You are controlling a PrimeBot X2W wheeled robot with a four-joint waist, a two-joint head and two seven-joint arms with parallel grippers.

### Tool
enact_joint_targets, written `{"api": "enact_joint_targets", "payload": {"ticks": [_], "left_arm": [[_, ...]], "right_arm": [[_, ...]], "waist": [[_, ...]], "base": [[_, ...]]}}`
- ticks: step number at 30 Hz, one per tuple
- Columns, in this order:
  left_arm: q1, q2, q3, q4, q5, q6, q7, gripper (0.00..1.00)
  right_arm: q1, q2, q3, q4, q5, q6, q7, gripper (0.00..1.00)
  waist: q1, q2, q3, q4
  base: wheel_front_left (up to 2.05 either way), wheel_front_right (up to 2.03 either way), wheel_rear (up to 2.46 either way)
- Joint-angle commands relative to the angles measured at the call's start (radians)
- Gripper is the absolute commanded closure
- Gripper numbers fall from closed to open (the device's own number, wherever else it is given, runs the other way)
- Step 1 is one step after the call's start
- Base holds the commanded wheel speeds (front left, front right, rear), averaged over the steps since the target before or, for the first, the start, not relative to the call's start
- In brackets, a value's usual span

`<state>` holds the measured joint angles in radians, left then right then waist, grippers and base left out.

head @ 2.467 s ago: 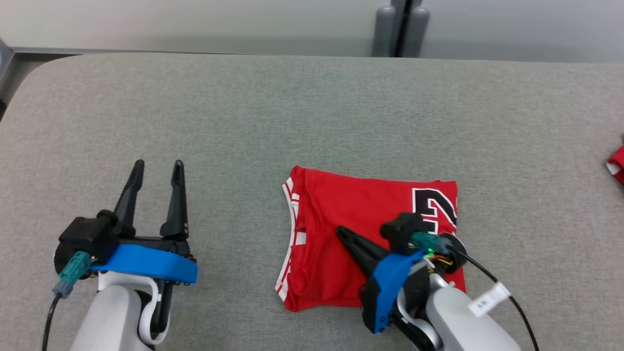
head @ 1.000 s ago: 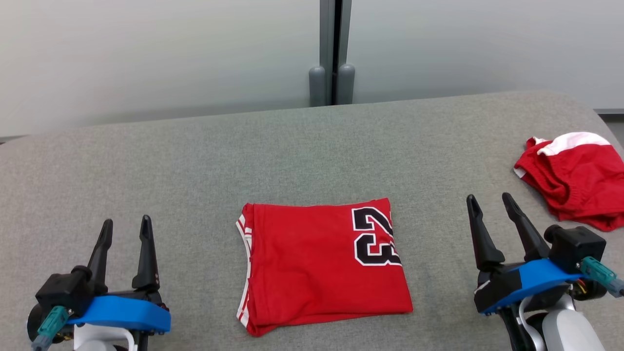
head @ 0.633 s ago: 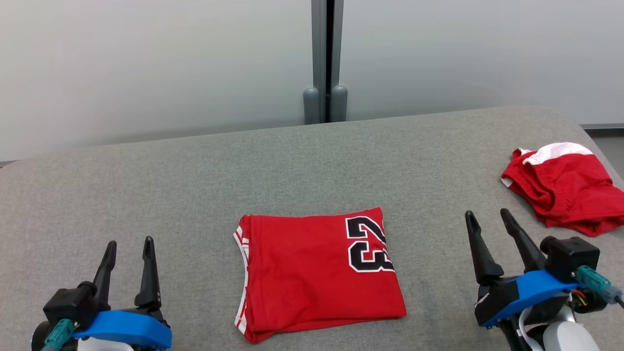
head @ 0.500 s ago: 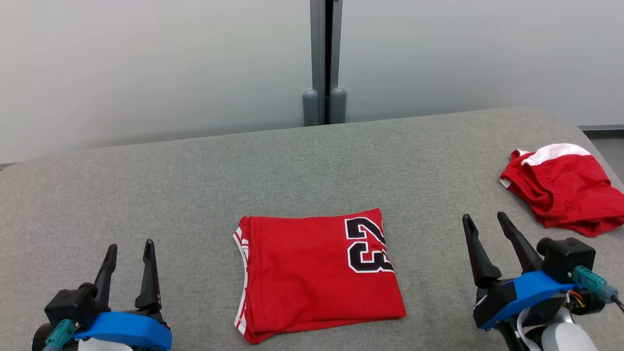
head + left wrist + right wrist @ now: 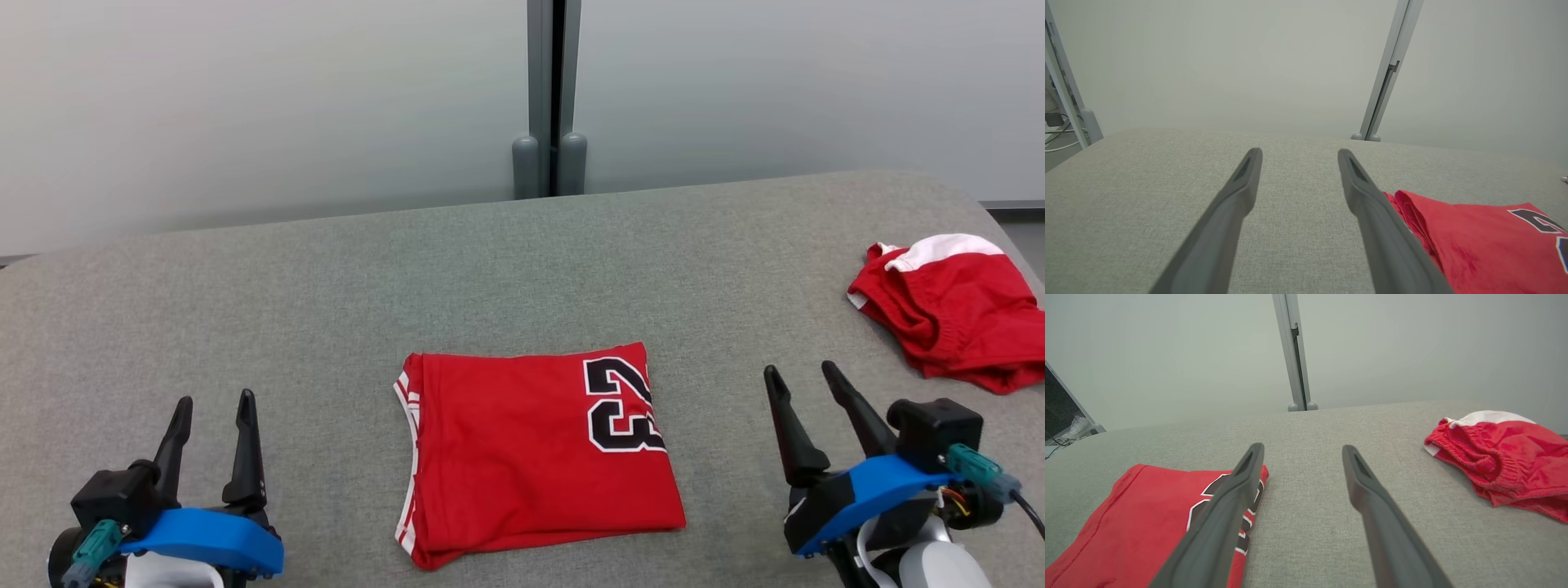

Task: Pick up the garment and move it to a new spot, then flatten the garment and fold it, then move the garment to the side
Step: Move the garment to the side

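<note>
Right hand [image 5: 797, 369] now off folded garment [image 5: 522, 465], empty.

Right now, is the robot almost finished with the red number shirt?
Nearly, it seems. Done: the red shirt lies folded in a flat square on the grey table. In hand: nothing; the left gripper and right gripper are open, either side of it, not touching. Left: moving the shirt to the side, since it sits in the middle.

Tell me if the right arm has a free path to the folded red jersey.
Probably yes. The right claw stands open right of the folded red jersey, with bare grey surface between them. The crumpled red garment lies on the claw's other side, out of the way.
</note>
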<state>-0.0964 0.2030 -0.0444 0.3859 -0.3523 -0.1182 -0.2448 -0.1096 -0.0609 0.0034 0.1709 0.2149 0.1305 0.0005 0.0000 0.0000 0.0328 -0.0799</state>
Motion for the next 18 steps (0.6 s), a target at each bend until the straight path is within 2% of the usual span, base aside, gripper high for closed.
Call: {"api": "enact_joint_targets", "payload": {"ticks": [1,4,9,13,18], "left_arm": [[-0.017,0.005,-0.002,-0.001,-0.007,0.007,-0.001,0.0],[-0.024,0.009,-0.004,-0.005,-0.004,0.008,-0.003,0.0],[-0.039,0.014,-0.011,-0.006,-0.005,0.007,-0.003,0.0],[-0.061,0.012,-0.022,-0.005,-0.003,0.004,-0.004,0.0],[-0.085,0.023,-0.044,0.0,0.001,-0.002,-0.004,0.0]], "right_arm": [[-0.005,0.003,0.011,-0.001,0.001,0.001,0.016,0.0],[-0.032,0.006,0.023,-0.005,0.013,0.001,0.058,0.0],[-0.074,0.011,0.061,0.022,0.065,0.001,0.214,0.0],[-0.123,0.01,0.101,0.078,0.087,0.001,0.313,0.0],[-0.171,0.009,0.148,0.176,0.11,0.001,0.374,0.0]], "waist": [[0.0,0.0,0.008,0.004],[0.0,0.0,0.019,0.008],[0.0,0.0,0.044,0.015],[0.0,0.0,0.07,0.033],[0.0,0.0,0.095,0.055]], "base": [[0.0,0.0,0.0],[0.0,0.0,0.0],[0.0,0.0,0.0],[0.0,0.0,0.0],[0.0,0.0,0.0]]}}
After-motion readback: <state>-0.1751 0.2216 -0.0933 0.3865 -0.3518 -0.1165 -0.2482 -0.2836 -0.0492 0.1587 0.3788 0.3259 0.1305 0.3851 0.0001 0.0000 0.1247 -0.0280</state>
